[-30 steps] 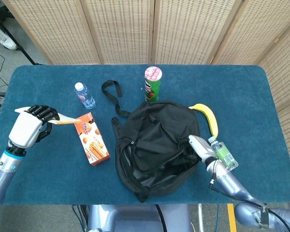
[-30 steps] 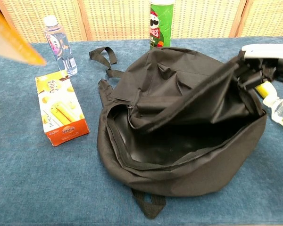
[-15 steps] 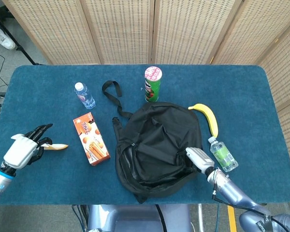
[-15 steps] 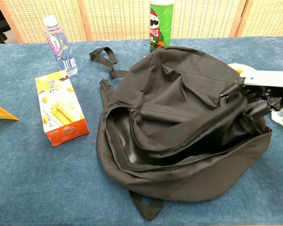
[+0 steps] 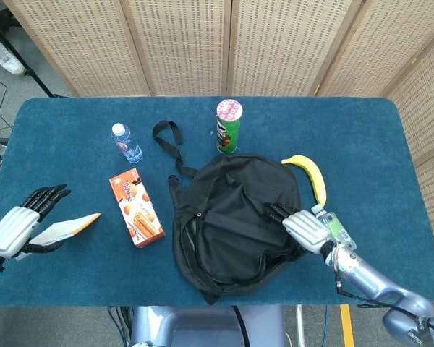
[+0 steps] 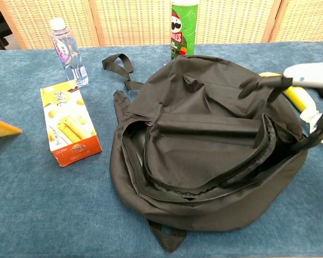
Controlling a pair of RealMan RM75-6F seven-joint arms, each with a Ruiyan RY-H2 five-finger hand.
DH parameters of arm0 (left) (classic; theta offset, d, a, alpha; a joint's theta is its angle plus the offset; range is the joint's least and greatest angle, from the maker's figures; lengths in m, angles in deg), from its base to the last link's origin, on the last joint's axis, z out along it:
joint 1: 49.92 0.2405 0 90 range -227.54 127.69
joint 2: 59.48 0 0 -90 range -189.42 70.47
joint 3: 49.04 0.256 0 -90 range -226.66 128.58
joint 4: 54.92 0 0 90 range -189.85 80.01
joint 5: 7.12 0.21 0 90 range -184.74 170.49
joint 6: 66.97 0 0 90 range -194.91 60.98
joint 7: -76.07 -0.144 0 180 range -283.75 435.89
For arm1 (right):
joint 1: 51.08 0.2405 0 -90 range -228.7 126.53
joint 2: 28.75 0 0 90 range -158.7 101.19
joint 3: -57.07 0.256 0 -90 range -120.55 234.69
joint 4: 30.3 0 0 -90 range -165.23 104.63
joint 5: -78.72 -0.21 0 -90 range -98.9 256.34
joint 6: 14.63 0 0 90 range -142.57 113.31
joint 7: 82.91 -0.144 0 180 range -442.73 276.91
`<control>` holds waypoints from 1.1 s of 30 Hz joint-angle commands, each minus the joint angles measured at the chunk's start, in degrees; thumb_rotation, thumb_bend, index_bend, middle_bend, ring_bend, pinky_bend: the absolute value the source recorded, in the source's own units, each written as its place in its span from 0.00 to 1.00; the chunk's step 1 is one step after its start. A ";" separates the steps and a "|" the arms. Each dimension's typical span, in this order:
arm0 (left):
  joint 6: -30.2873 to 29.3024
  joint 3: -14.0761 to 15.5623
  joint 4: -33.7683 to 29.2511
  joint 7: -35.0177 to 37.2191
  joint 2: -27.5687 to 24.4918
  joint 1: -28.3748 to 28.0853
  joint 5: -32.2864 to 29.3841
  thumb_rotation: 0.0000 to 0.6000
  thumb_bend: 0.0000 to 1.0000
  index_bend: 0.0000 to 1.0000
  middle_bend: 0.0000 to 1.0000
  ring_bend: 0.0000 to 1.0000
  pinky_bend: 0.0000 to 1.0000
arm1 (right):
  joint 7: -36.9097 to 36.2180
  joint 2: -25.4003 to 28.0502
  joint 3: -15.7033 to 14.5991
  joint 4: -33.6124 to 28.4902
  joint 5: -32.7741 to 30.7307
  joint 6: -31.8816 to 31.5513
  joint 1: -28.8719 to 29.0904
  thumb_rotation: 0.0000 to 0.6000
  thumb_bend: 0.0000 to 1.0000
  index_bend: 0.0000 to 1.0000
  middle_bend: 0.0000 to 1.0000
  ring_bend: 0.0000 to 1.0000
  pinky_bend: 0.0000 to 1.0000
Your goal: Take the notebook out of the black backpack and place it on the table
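The black backpack [image 5: 235, 217] lies in the middle of the table with its zip mouth [image 6: 204, 183] open toward me. The orange and cream notebook [image 5: 69, 227] is outside it at the table's left, low over the cloth; only its corner [image 6: 2, 128] shows in the chest view. My left hand [image 5: 16, 228] holds the notebook by its near edge, its other fingers spread above. My right hand [image 5: 307, 228] rests against the backpack's right side with its fingers [image 6: 258, 85] stretched apart over the fabric, gripping nothing that I can see.
An orange snack box [image 5: 137, 207] lies between the notebook and the backpack. A small water bottle [image 5: 126, 142] and a green crisps can [image 5: 228, 126] stand behind. A banana [image 5: 309, 176] and a green bottle [image 5: 335, 228] lie by my right hand.
My left hand has carried the notebook from high over the table down to the cloth at the left. My right hand has let the backpack's lifted flap sink and its fingers have straightened.
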 commanded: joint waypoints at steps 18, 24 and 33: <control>-3.57 -6.09 -7.71 -16.54 0.08 5.35 -8.65 1.00 0.21 0.00 0.00 0.00 0.04 | 15.06 3.11 0.34 29.47 4.63 -18.76 -5.34 1.00 0.00 0.11 0.00 0.00 0.15; -1.12 -5.51 -12.95 -25.10 0.41 8.01 -14.66 1.00 0.25 0.00 0.00 0.00 0.02 | 14.32 -2.15 3.38 28.61 -3.35 -30.98 -14.01 1.00 0.00 0.11 0.00 0.00 0.13; -2.92 -4.92 -13.97 -29.53 1.92 11.82 -15.53 1.00 0.26 0.00 0.00 0.00 0.00 | 11.49 -3.51 0.15 21.46 -4.44 -40.31 -23.52 1.00 0.00 0.11 0.00 0.00 0.11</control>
